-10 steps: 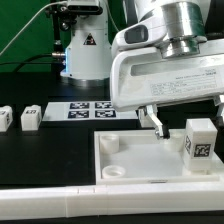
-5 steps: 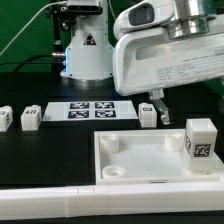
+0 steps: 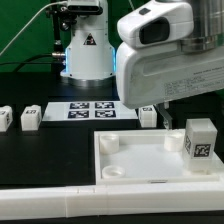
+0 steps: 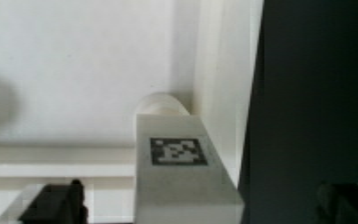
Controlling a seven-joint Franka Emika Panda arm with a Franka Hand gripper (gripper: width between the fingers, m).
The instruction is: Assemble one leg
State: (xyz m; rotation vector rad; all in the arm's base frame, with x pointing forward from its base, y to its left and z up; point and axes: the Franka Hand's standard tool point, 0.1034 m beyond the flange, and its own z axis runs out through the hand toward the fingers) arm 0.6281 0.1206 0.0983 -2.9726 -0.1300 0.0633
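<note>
A leg [image 3: 200,140], a small white block with a tag marker, stands upright in the near right corner of the large white panel [image 3: 140,160]. In the wrist view a tagged leg [image 4: 181,150] stands at the panel's edge, between my two dark fingertips [image 4: 55,200] with a gap on each side. My gripper [image 3: 168,120] [image 4: 202,200] is open and holds nothing; it hangs over the panel's back edge, above and behind that leg in the exterior view. Another leg [image 3: 148,115] stands on the table behind the panel.
Two more legs [image 3: 30,117] [image 3: 5,118] stand at the exterior view's left. The marker board [image 3: 90,110] lies behind the panel. A long white rail [image 3: 60,203] runs along the front. A white robot base [image 3: 85,50] stands at the back.
My arm has moved toward the exterior view's right and lifted a little. The leg behind the panel, partly hidden by the gripper before, now shows more fully.
</note>
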